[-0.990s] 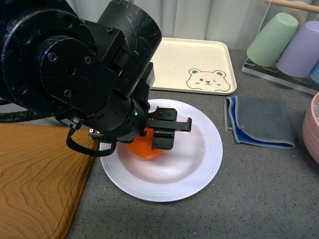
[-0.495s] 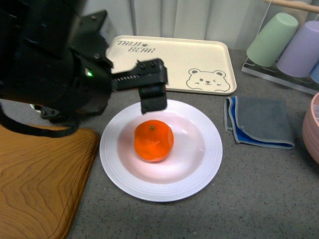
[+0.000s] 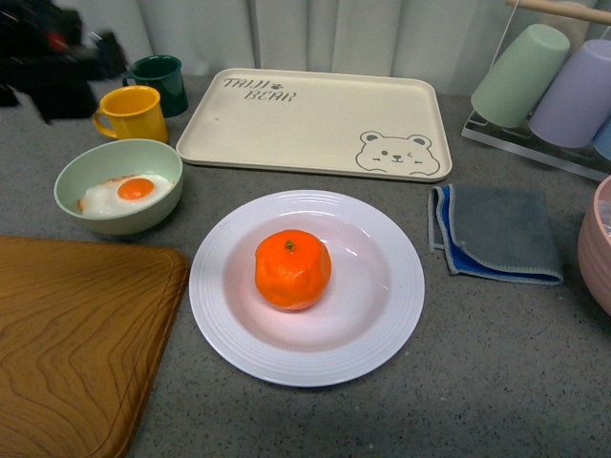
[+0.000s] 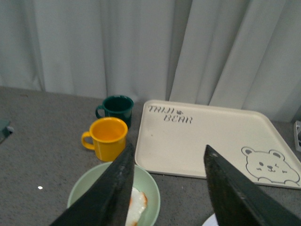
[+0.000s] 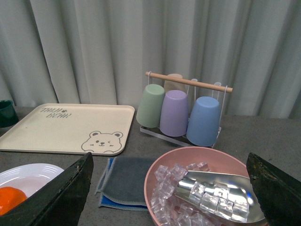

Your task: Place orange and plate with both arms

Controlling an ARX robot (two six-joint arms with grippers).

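The orange [image 3: 292, 269] rests in the middle of the white ridged plate [image 3: 391, 324], with nothing touching it. My left arm [image 3: 52, 57] is a dark blur at the far left, well away from the plate. In the left wrist view my left gripper [image 4: 168, 155] is open and empty above the pale green bowl [image 4: 77, 200], and a sliver of the plate [image 4: 211, 221] shows. My right gripper [image 5: 169, 160] is open and empty over the pink bowl [image 5: 155, 181]. The orange [image 5: 9, 200] and the plate [image 5: 28, 173] lie off to one side of it.
A pale green bowl [image 3: 119, 186] with a fried egg, a yellow mug [image 3: 134, 113] and a dark green mug [image 3: 162, 76] stand left of the bear tray [image 3: 315, 119]. A wooden board [image 3: 67, 343] lies front left. A grey cloth [image 3: 501, 234], cup rack [image 3: 554, 86] and ice-filled pink bowl [image 3: 597, 243] are on the right.
My left gripper moved off the orange, rose and drew back to the far left. The orange stays on the plate.
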